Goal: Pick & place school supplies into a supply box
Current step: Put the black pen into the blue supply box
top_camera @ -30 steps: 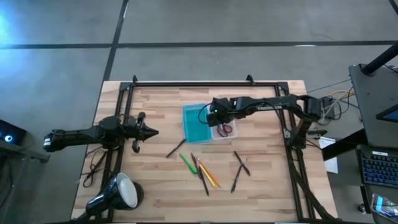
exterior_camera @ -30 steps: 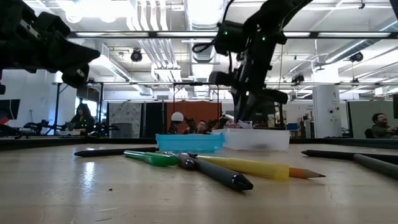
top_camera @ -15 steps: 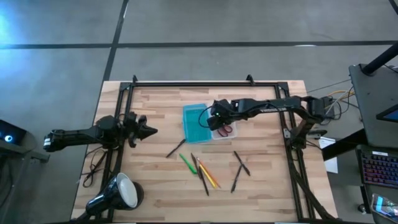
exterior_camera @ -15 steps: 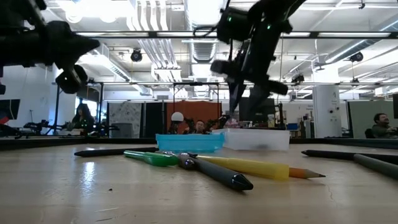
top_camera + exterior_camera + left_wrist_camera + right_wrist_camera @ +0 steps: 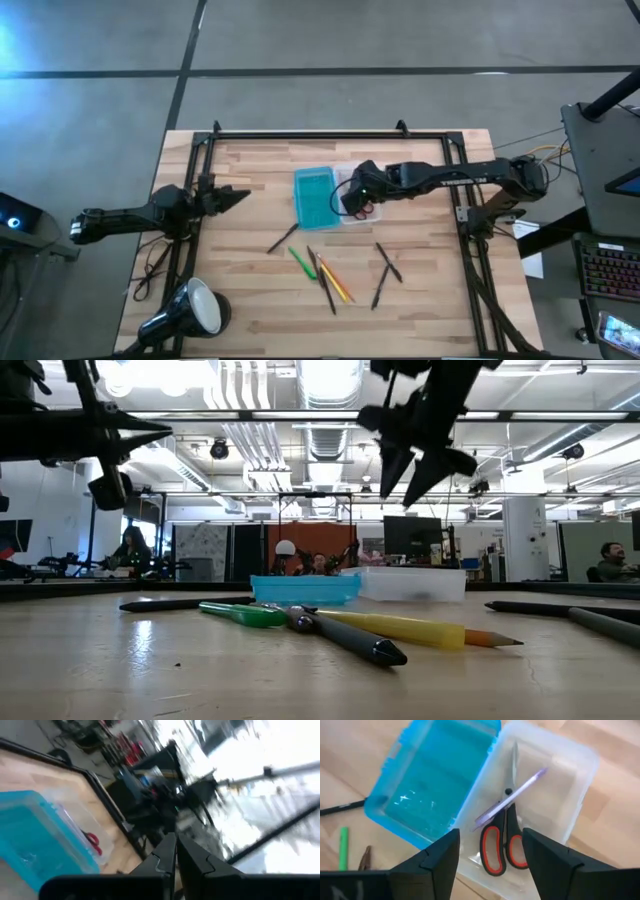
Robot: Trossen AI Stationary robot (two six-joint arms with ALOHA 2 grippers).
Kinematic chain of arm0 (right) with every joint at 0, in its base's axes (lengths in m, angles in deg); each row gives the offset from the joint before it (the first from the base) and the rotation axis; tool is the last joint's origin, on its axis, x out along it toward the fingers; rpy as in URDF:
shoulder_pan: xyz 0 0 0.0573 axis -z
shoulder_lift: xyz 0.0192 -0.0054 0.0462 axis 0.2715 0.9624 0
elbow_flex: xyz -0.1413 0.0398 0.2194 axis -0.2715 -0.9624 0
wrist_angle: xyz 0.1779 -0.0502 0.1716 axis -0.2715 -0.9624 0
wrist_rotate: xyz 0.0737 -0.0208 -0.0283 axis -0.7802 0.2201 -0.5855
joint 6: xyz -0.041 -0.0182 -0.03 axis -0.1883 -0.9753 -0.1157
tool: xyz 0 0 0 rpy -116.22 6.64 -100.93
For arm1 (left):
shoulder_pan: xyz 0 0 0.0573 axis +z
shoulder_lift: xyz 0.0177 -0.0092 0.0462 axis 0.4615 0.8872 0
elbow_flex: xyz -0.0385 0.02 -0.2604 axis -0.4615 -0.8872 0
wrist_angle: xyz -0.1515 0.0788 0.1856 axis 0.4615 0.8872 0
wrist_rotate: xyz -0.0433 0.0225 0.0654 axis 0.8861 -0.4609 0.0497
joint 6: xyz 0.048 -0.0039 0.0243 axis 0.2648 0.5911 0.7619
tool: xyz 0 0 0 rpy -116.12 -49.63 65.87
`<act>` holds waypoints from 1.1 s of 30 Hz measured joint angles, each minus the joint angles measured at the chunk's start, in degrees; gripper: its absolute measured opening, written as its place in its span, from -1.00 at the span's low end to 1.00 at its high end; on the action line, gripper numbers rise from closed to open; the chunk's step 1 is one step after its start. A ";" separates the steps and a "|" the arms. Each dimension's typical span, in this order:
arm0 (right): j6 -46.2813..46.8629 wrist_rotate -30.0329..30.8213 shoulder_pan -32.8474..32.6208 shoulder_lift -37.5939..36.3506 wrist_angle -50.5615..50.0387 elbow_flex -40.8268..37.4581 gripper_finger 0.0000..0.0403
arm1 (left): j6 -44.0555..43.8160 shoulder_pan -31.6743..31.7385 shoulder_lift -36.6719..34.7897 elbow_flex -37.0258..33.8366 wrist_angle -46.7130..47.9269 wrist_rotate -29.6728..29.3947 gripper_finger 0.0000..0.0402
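Note:
The supply box lies open at the table's middle, its turquoise lid (image 5: 314, 197) beside the clear tray (image 5: 356, 186). Inside the tray lie red-handled scissors (image 5: 502, 847) with a pale violet pen (image 5: 512, 795) across them. My right gripper (image 5: 490, 865) hangs open above the tray, nothing between its fingers. Loose on the wood nearer the front lie a green pen (image 5: 302, 263), a yellow-orange pencil (image 5: 337, 281) and dark pens (image 5: 387, 262). My left gripper (image 5: 241, 194) hovers shut over the table's left side, pointing toward the box.
A black-and-white round lamp (image 5: 190, 310) sits at the near left corner. A black frame (image 5: 310, 133) runs along the table's far edge and down its sides. One dark pen (image 5: 283, 238) lies between the lid and my left gripper. People show in the room beyond.
My right gripper has opened and risen from just above the tray to well above it, shifting slightly toward the near edge. My left gripper has turned about its wrist and moved a little toward the far edge, staying shut.

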 joint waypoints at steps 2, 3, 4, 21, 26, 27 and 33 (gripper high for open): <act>-0.31 1.64 -1.27 -1.23 -0.40 0.00 0.02 | -3.63 0.02 0.00 0.02 -0.69 -0.77 -1.00; -0.31 2.08 -1.73 -1.93 -0.57 0.00 0.02 | -4.44 0.00 0.00 -0.11 -2.17 -0.47 -1.00; -0.27 2.27 -2.09 -2.58 -0.93 0.00 0.02 | -5.20 0.00 0.00 -0.37 -4.31 -0.16 -1.00; -5.19 4.30 -3.06 -9.23 -8.43 -0.29 -0.01 | -1.99 -0.11 5.78 7.64 8.10 -9.92 -0.88; -7.60 4.31 -2.93 -12.07 -8.84 -2.50 -0.01 | 3.69 -0.11 15.74 17.13 18.33 -9.94 -0.62; -7.84 4.31 -2.92 -12.82 -8.82 -3.29 -0.01 | 4.79 -0.11 17.97 18.98 20.69 -9.94 -0.58; -8.63 5.37 -2.91 -18.29 -8.48 -10.81 -0.01 | 5.46 -0.13 30.80 28.00 38.64 -7.47 -0.46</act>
